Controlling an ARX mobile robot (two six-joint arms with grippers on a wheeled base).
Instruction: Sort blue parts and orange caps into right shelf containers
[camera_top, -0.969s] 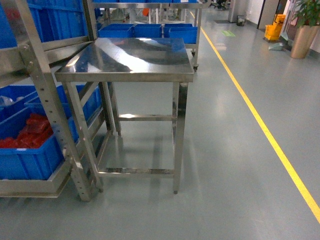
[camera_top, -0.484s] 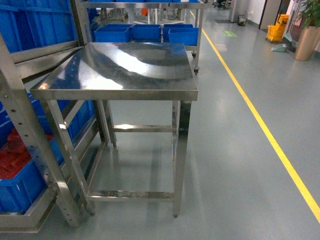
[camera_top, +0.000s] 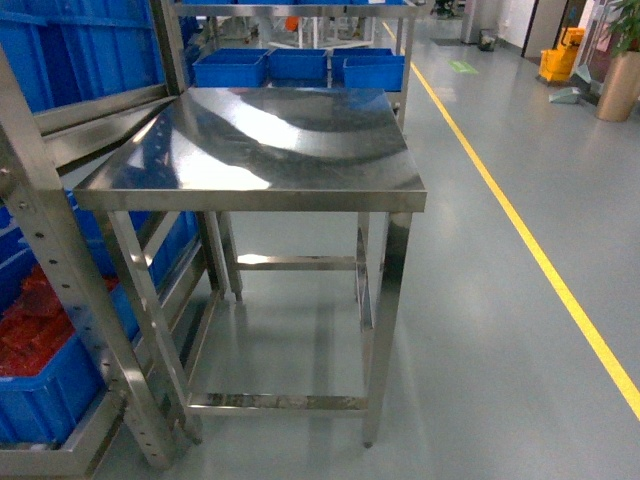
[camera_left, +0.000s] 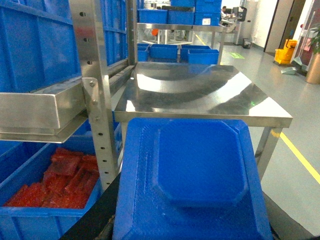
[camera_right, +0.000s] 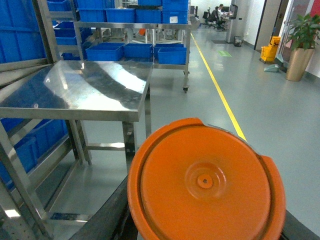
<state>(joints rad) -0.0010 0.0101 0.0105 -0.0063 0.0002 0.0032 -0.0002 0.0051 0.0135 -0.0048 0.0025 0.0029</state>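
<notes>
From the head, a steel bench (camera_top: 270, 150) stood beside a rack whose crate (camera_top: 40, 385) held red pieces.

Left wrist: a blue part (camera_left: 192, 175) filled the foreground before the bench; jaws hidden.

Right wrist: an orange cap (camera_right: 205, 182) likewise; jaws unseen.

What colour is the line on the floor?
Yellow; the line shows best in the head view.

No readable text, label, brand or number anywhere. Plain, unmarked surfaces on the blue part (camera_left: 200, 170), the orange cap (camera_right: 205, 180) and the steel table (camera_top: 270, 150). Green floor marking (camera_top: 462, 67) far down the aisle, too small and blurred to read.
</notes>
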